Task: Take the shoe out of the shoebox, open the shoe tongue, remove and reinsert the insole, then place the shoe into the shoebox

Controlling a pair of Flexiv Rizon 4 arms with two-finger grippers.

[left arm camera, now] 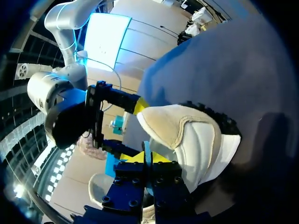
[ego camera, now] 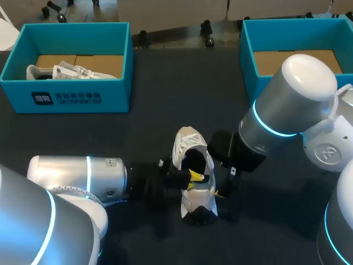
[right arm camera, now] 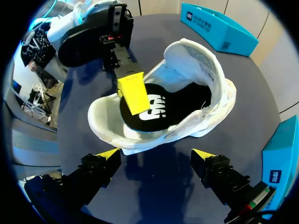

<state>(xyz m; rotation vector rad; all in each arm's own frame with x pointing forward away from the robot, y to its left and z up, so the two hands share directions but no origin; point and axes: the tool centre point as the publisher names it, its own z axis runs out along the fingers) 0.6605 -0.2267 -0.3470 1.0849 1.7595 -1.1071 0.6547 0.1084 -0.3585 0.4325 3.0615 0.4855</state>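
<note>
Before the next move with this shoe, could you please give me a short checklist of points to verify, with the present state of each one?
1. Shoe resting on the table: ok.
2. Shoe's mouth open wide enough to see inside: ok.
3. Insole taken out: not ok, it lies inside the shoe.
4. Right gripper open, with the shoe ahead of it: ok.
5. Left gripper steadying the shoe firmly: cannot tell; it reaches into the shoe's mouth.
</note>
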